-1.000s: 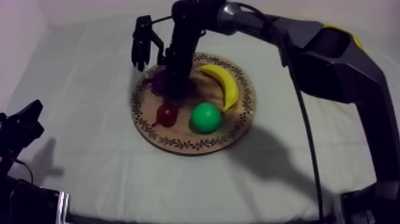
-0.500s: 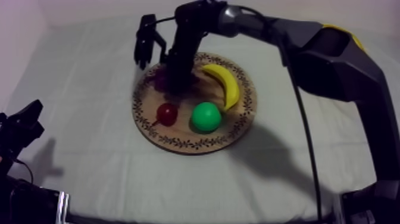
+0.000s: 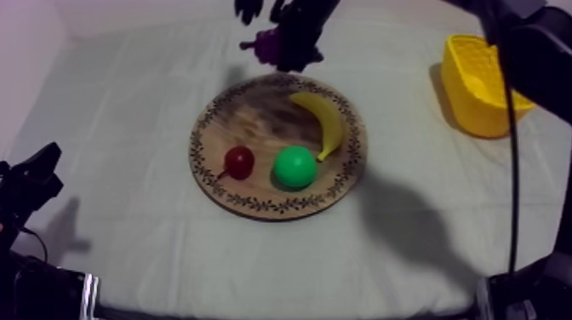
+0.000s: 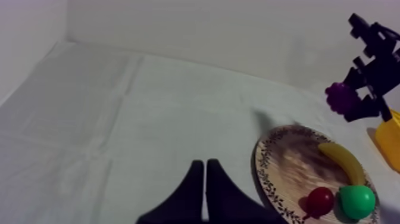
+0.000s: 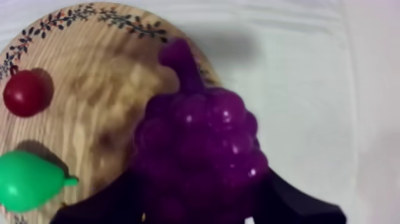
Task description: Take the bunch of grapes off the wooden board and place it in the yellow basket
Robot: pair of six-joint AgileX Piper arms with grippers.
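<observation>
The purple bunch of grapes [image 3: 266, 44] hangs in the air beyond the far rim of the round wooden board [image 3: 255, 115], held by my right gripper [image 3: 288, 47], whose fingers are shut on it. Close up, the grapes [image 5: 199, 149] sit between the black fingers [image 5: 297, 199] above the board's edge [image 5: 89, 15]. From the left arm's camera the grapes [image 4: 340, 97] show high over the board [image 4: 286, 164]. The yellow basket [image 3: 477, 85] stands at the right of the table. My left gripper [image 4: 205, 179] is shut, a narrow wedge near the front left.
On the board lie a banana [image 3: 323, 122], a green pear [image 3: 294, 167] and a small red fruit [image 3: 238, 162]. My left arm [image 3: 25, 191] rests low at the left edge. A white wall rises behind the table.
My right gripper has lifted the grapes off the board and carried them up and toward the far side. The right arm has swung away, uncovering the yellow basket. The left arm is still.
</observation>
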